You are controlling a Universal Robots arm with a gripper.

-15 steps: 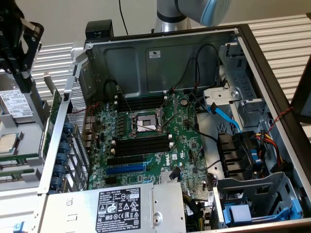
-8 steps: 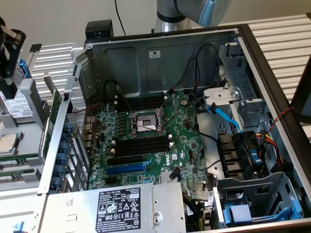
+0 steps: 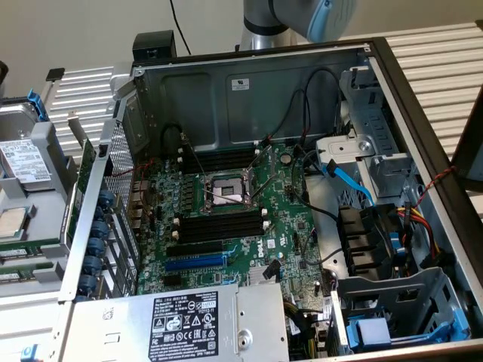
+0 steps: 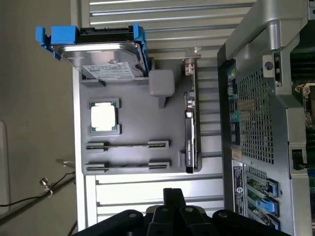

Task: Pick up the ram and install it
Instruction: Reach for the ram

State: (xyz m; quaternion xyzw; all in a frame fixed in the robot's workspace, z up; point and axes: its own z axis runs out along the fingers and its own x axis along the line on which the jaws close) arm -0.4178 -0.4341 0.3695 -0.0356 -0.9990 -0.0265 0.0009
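Two ram sticks stand on edge in the grey parts tray [image 4: 133,110], seen as thin dark strips: one ram stick [image 4: 127,145] and a second [image 4: 127,165] beside it. In the exterior view their green edges [image 3: 23,251] show at the tray's near end, on the exterior view's left. My gripper [image 4: 173,197] hangs above the slatted table, a short way from the tray and clear of both sticks, shut with nothing in it. The black memory slots [image 3: 219,226] lie on the motherboard inside the open computer case, beside the processor socket [image 3: 226,188].
The tray also holds a hard drive in a blue caddy [image 4: 98,54], a processor chip [image 4: 104,117] and an expansion card on edge [image 4: 191,142]. The case's perforated wall [image 4: 256,118] stands beside the tray. A blue expansion slot [image 3: 195,262], power supply [image 3: 189,324] and cables [image 3: 347,177] crowd the case. The arm [image 3: 302,15] reaches over its back wall.
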